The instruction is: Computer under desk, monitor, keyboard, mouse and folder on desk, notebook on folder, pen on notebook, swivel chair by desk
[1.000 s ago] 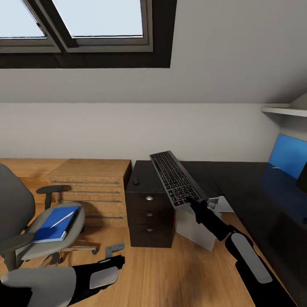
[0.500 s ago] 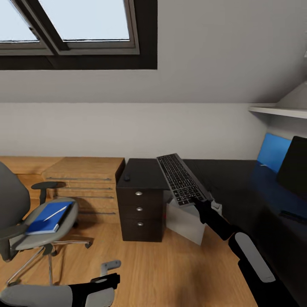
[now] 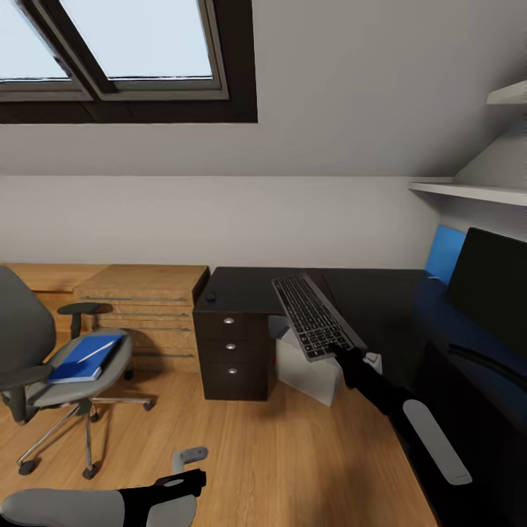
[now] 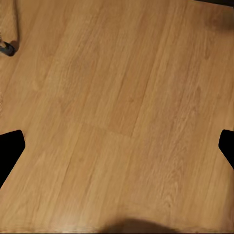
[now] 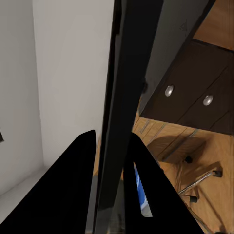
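Right gripper (image 3: 342, 356) is clamping the near end of the keyboard (image 3: 313, 315), holding it tilted in the air above the desk (image 3: 380, 300); in the right wrist view the fingers (image 5: 73, 185) are pinching the keyboard's thin edge (image 5: 122, 112) on both sides. Monitor (image 3: 487, 289) is standing on the desk at the far right. Mouse (image 3: 211, 296) is sitting on the desk's left end, above the drawers (image 3: 230, 351). Blue folder (image 3: 82, 359), with a notebook and pen apparently on it, is lying on the swivel chair (image 3: 44, 366). Left gripper (image 3: 192, 468) is hanging low over bare floor (image 4: 117, 97), its tips spread wide and grasping nothing.

Judgement: the step in hand is carrying the keyboard to the monitor. A pinch at one end gives the long board leverage to sag or twist. Level it before lowering, set it flat just in front of the monitor, clear of the screen, and release only once it is resting.
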Controlling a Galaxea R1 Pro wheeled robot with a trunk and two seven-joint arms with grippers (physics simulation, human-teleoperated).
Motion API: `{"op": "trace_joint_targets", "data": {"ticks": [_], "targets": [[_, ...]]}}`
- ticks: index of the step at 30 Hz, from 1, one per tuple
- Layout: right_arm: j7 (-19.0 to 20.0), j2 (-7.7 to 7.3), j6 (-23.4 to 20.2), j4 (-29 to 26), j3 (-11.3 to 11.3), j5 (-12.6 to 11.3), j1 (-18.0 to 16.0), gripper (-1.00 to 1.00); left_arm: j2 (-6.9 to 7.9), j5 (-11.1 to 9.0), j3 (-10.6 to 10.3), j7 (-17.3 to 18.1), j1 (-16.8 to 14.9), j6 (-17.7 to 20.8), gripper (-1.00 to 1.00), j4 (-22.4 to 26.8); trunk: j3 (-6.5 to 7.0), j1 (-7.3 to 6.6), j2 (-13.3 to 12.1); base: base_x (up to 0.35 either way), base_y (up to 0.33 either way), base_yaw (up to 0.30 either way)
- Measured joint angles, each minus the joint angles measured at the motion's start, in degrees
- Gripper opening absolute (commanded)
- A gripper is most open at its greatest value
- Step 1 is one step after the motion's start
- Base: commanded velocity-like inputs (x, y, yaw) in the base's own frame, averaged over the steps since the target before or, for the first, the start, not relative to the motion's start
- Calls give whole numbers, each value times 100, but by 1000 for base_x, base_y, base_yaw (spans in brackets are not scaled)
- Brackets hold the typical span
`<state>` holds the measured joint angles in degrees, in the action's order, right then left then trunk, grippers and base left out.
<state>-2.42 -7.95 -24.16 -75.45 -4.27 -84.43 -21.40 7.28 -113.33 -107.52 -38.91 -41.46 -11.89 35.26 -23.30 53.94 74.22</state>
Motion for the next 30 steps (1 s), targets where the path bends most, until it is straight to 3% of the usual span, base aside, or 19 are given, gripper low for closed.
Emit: {"op": "trace_joint_targets", "data": {"ticks": [12, 30], "targets": [[-131, -5, 17, -74, 1, -26, 0, -100, 0, -6, -1, 0, -1, -2, 100, 0, 0, 0, 0, -332, -29, 0], [-139, 0, 15, -94, -9, -24, 0, -100, 25, -24, 1, -6, 1, -2, 100, -9, 0, -1, 0, -208, -262, 0]]}}
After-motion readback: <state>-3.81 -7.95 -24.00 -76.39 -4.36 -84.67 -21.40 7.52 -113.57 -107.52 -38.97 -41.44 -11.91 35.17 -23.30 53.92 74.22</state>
